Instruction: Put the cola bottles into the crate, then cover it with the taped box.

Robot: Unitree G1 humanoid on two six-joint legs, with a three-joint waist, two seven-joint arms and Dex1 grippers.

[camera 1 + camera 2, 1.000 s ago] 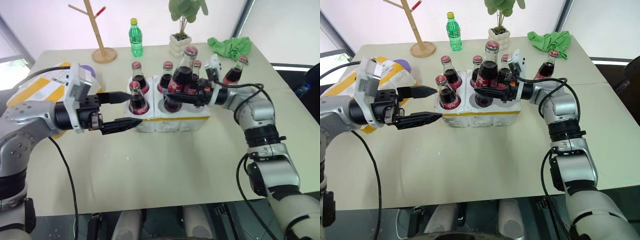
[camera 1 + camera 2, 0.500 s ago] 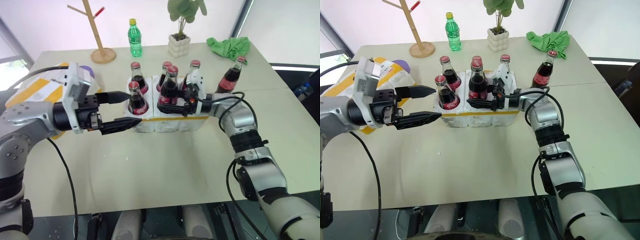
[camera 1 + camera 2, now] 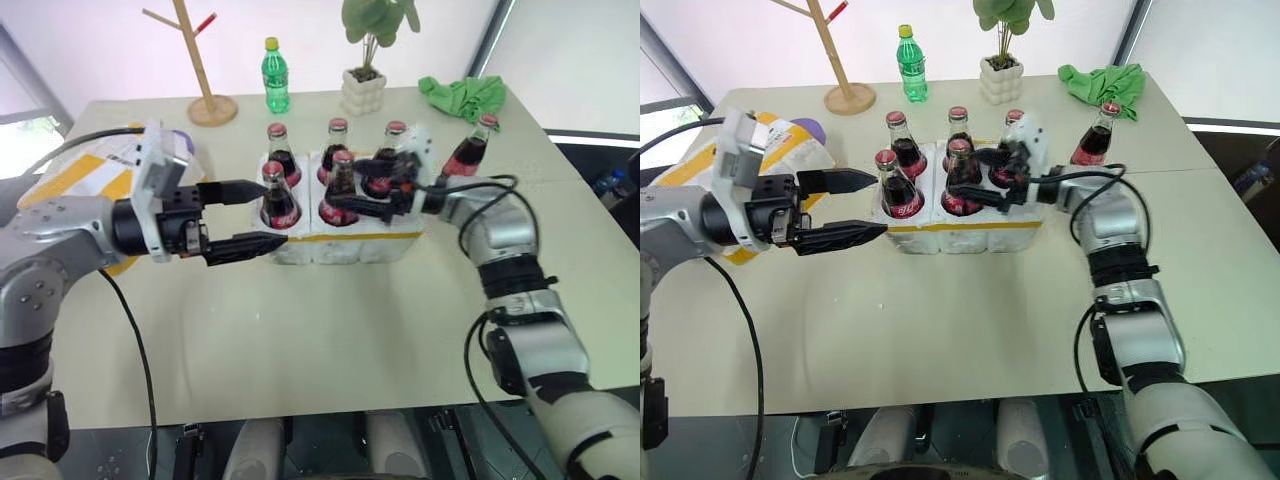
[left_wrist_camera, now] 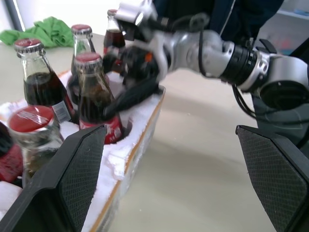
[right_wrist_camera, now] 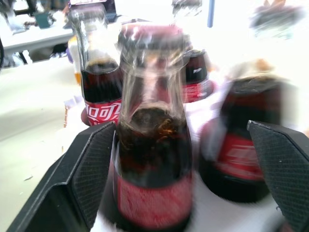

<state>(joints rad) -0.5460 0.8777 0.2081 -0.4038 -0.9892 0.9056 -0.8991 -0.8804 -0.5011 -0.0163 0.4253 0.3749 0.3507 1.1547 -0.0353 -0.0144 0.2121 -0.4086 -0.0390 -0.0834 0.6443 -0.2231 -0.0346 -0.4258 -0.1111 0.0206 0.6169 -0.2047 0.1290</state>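
Release just made: right end effector point(image 3: 358, 184), clamped a moment ago, now spread wide around cola bottle point(image 3: 340, 190) seated in crate point(image 3: 345, 245), front middle hole. 5 in crate; last bottle point(image 3: 468, 155) on desk right of crate. Left end effector point(image 3: 272, 214) open at crate's left front; taped box point(image 3: 85, 175) left of crate, unused.

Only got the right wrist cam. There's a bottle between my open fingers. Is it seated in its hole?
Observer: Yes. That bottle stands in the front middle hole of the crate, with the right gripper open around it.
Operator: Any bottles not in?
Observer: One. The sixth bottle stands on the table, right of the crate.
Operator: Where's the left gripper?
Observer: The left gripper is open and level at the front left bottle.
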